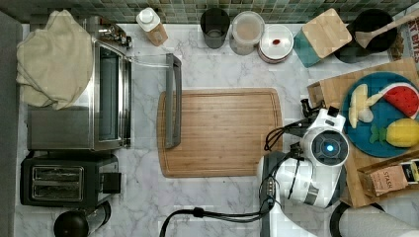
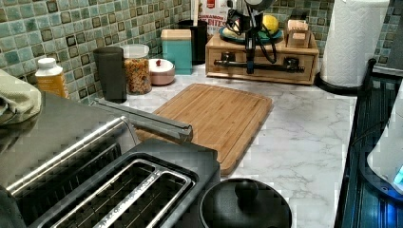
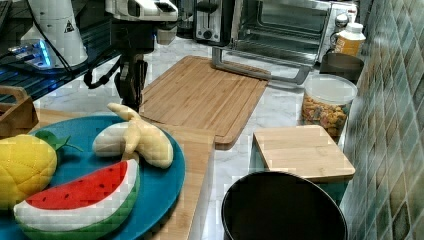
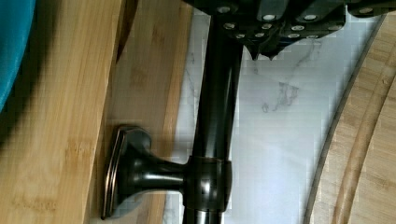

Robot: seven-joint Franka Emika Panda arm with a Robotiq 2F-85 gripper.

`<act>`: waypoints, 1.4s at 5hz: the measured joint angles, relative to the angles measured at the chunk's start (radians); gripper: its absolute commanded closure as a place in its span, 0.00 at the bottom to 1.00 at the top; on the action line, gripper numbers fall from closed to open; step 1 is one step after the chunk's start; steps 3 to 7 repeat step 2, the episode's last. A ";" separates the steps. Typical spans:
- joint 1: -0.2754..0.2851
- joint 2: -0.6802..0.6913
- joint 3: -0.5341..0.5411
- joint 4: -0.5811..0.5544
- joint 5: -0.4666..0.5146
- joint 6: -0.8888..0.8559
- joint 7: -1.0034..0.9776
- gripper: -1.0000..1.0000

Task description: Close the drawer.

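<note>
Gripper (image 2: 250,66) is seen at the dark bar handle (image 4: 217,116) of the drawer (image 2: 266,59); fingers are closed. Handle is carried on a flared metal post (image 4: 135,170) fixed to the drawer front; drawer sits in the wooden box under the blue plate (image 1: 390,111), beside the cutting board (image 1: 222,131), and looks nearly flush already. Rigid bamboo front and stiff, probably slick, metal bar are judged; light sliding load expected; a straight push on bar or front near mid-span is advised to avoid racking.
</note>
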 measured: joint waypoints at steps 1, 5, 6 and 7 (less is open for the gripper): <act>0.008 0.001 -0.008 0.002 -0.001 -0.002 0.000 1.00; 0.008 0.001 -0.007 0.002 -0.001 -0.002 0.000 1.00; 0.008 0.001 -0.007 0.002 -0.001 -0.002 0.000 1.00; 0.008 0.001 -0.007 0.002 -0.001 -0.002 0.000 1.00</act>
